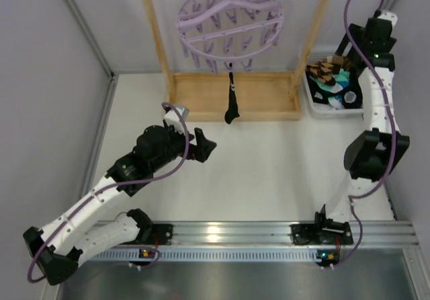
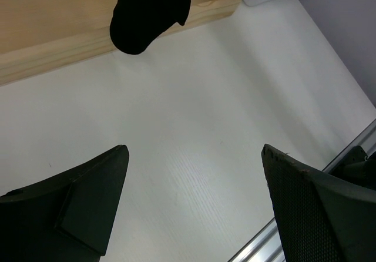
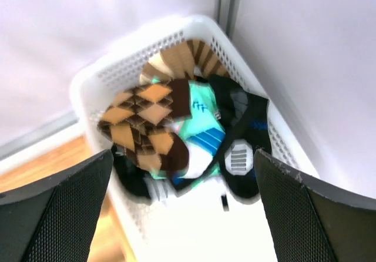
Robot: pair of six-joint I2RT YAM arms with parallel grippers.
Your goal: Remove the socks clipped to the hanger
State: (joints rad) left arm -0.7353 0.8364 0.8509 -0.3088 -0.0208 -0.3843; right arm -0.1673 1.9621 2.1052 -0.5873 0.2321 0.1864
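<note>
Top external: we see 1 black sock [image 1: 232, 101] clipped to hanger [image 1: 230, 24], other socks [image 3: 202, 127] in white basket [image 3: 117, 74] at right. L hand [image 1: 205, 143] wide, empty, over counter [image 1: 269, 159]; R hand [image 3: 182, 156] wide above basket.

Plastic hanger [image 1: 230, 4], matt cloth sock [image 1: 232, 111] (soft-looking), bare wooden frame [image 1: 201, 95]

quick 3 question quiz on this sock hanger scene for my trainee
1. How many socks hang from the round lilac plastic hanger?
2. True or false: the left pincer grips the long black sock.
3. The right pincer hovers over: A) the white perforated plastic basket; B) the hanger; C) the black sock.
Key: 1 one; 2 false, it is open and apart from the sock; 3 A.
</note>
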